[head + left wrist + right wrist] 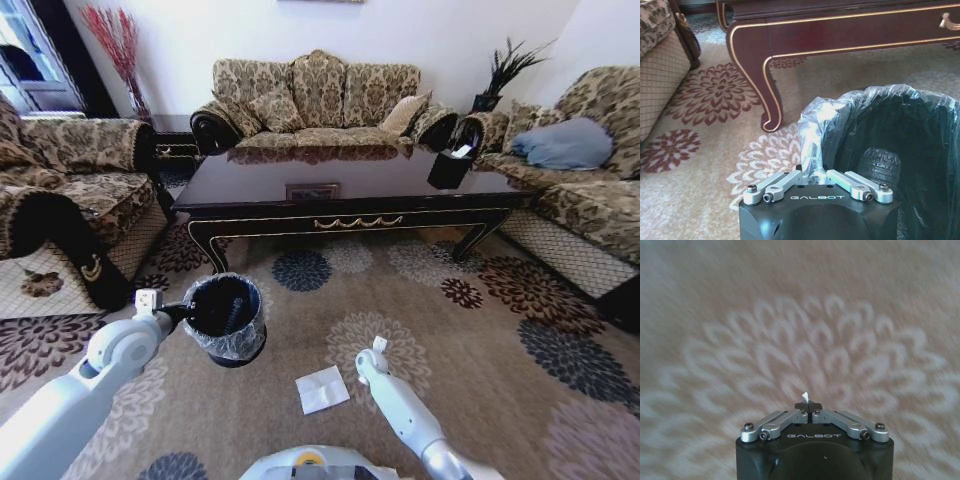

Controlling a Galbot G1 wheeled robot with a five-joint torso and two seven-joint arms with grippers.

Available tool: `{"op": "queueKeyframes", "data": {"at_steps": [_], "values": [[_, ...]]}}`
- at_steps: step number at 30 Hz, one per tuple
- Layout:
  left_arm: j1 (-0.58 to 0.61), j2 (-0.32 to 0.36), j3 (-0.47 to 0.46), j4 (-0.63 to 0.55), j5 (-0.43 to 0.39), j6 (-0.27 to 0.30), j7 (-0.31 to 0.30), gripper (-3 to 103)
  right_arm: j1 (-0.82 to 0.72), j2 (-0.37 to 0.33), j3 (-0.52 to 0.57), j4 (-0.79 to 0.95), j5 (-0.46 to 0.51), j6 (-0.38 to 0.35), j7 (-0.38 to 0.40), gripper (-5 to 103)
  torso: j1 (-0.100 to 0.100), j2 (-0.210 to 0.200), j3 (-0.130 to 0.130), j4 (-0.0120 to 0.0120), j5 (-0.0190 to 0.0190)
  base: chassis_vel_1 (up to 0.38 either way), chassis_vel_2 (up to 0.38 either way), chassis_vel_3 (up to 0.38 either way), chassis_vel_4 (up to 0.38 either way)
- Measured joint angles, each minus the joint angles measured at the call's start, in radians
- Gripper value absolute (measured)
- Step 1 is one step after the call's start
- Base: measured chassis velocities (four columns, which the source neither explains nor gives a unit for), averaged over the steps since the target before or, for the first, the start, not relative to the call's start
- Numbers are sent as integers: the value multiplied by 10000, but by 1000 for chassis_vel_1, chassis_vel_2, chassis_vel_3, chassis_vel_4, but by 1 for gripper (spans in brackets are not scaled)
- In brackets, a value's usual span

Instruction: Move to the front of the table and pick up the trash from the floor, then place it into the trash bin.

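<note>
Pale grey-white tubular arms with rounded joints, left gripper (818, 176) and right gripper (809, 407) each on a glossy black wrist housing lettered GALBOT, silver finger linkages with dark screws, black fingertip pads

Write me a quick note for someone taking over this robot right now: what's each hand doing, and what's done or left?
Left gripper: shut on the rim of the trash bin, holding it beside the table.
Right gripper: shut on a tiny white scrap, low over the carpet.
White paper sheet lies on the carpet between the arms.
Done: one scrap picked up.
Left: drop the scrap into the bin, then collect the sheet.
</note>
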Motion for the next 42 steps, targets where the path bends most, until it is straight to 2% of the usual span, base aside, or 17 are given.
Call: {"op": "queueKeyframes", "data": {"at_steps": [4,5,8,9,11,12,13,15,18,19,21,24,25,27,33,42], "values": [[-114,-1,216,-106,-11,21,-22,3,-208,-639,-402,1766,-80,584,-492,0,0,0,-1,8,1,0,0,0,0],[-114,-1,216,-106,-11,21,-22,3,-208,-639,-402,1766,-80,584,-492,0,0,0,-1,8,1,0,0,0,0],[-207,157,567,-207,50,29,-21,3,-313,-1356,-756,2922,-556,1095,-1183,0,0,0,-2,8,1,0,0,0,0],[-207,157,567,-207,50,29,-21,3,-313,-1356,-756,2922,-556,1095,-1183,0,0,0,-2,8,1,0,0,0,0],[-366,258,860,-248,72,37,-35,3,-365,-1876,-991,3486,-1207,1685,-1828,0,0,0,-2,8,3,0,0,0,0],[-563,316,1166,-267,23,57,-87,3,-349,-2273,-1180,3981,-1616,2204,-2317,0,0,0,-2,6,1,0,0,0,0],[-665,343,1344,-272,-32,70,-118,3,-299,-2452,-1296,4274,-1696,2449,-2520,0,0,0,-2,4,1,0,0,0,0],[-718,374,1465,-273,-70,82,-129,3,-239,-2575,-1382,4492,-1720,2596,-2681,0,0,0,-2,4,2,0,0,0,0],[-867,695,1914,-168,-333,102,-168,3,235,-3015,-1881,4982,-2275,3578,-3717,0,0,2,-3,10,0,0,0,0,0],[-867,695,1914,-168,-333,102,-168,3,235,-3015,-1881,4982,-2275,3578,-3717,0,0,2,-3,10,0,0,0,0,0],[-1192,905,2222,35,-633,111,-211,3,695,-3210,-2349,5108,-2574,4311,-4418,0,0,1,-2,11,3,0,0,0,0],[-1537,935,2460,249,-906,113,-250,3,1157,-3288,-2764,5255,-2555,4680,-4845,0,0,2,-2,9,2,0,0,0,0],[-1734,876,2530,394,-1096,112,-276,3,1657,-3309,-3181,5277,-2513,4907,-5281,0,0,2,-2,6,0,0,0,0,0],[-1990,723,2555,601,-1304,112,-376,3,2278,-3256,-3757,5253,-2480,5073,-5581,0,0,2,-2,11,0,0,0,0,0],[-2392,484,2668,979,-1451,112,-418,3,3115,-3035,-4640,5116,-2369,5234,-5639,0,1,2,-2,9,-2,0,0,0,0],[-3340,-477,3100,1815,-1396,114,-431,3,3798,-2532,-5928,4826,-2457,5357,-5547,0,0,3,-2,6,0,0,0,0,0]]}}
